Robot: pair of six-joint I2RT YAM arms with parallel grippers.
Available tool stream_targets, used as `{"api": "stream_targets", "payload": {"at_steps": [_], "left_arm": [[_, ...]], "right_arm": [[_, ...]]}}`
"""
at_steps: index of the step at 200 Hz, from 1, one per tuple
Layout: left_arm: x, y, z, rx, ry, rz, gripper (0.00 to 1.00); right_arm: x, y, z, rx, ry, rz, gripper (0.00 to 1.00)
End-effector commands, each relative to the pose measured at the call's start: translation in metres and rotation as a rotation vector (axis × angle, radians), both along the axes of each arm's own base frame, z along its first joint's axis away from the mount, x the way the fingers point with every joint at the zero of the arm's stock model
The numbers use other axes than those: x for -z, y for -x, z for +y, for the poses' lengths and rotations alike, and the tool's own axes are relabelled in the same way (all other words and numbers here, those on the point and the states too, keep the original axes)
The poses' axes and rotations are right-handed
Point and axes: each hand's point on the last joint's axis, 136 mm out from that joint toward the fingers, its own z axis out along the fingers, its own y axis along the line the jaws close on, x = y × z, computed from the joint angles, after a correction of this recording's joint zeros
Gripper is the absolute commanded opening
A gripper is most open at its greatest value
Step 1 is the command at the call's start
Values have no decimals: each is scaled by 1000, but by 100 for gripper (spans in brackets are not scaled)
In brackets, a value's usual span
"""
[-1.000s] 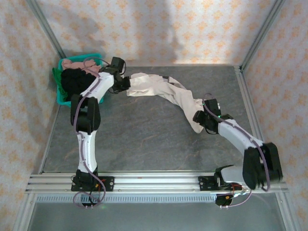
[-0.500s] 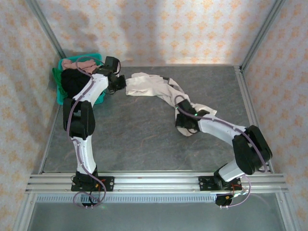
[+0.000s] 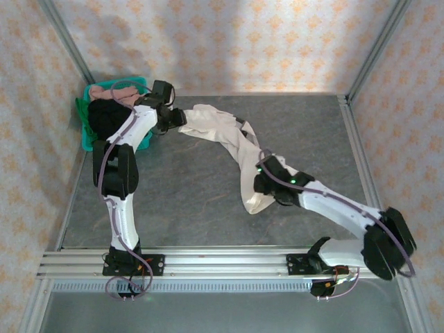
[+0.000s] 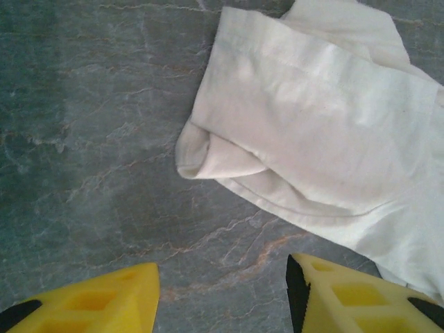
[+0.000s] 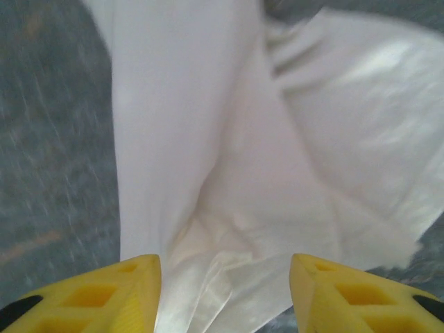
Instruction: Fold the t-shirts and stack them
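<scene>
Cream-white t-shirt: soft matt cloth, creased. Table: matt grey stone-look top with faint veins. Teal bin: smooth plastic. Front rail: brushed metal.

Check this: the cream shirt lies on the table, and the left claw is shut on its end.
Not shut: the left claw is open, with the end of the cream shirt lying on the table ahead of the fingers, as the left wrist view shows.

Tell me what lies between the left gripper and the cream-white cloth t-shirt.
Bare grey tabletop, in the left wrist view, separates the open left gripper from the t-shirt's rolled edge.
</scene>
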Motion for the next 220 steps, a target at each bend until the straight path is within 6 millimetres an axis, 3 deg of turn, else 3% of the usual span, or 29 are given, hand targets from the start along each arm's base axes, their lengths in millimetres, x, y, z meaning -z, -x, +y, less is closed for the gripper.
{"api": "stream_targets", "payload": {"at_steps": [1,43,100,129,153,173,181,220], "left_arm": [[8,-5,-13,38,-7,28,53],[23,-27,-23,49,1,55,54],[47,-48,-32,54,34,84,57],[57,-51,-34,60,43,92,58],[64,-52,-35,62,48,100,58],[66,-53,-34,58,42,101,58],[68,-53,-32,56,40,103,58],[67,-62,-25,19,36,85,57]], "right_arm": [[17,-7,-27,111,-14,7,48],[40,-16,-19,87,-65,90,35],[66,-14,-37,143,57,160,33],[73,-14,-31,128,37,176,32],[72,-14,-31,127,39,175,14],[55,-16,-34,122,44,138,0],[43,-17,-38,125,59,112,0],[-46,-27,-66,162,121,-102,0]]}}
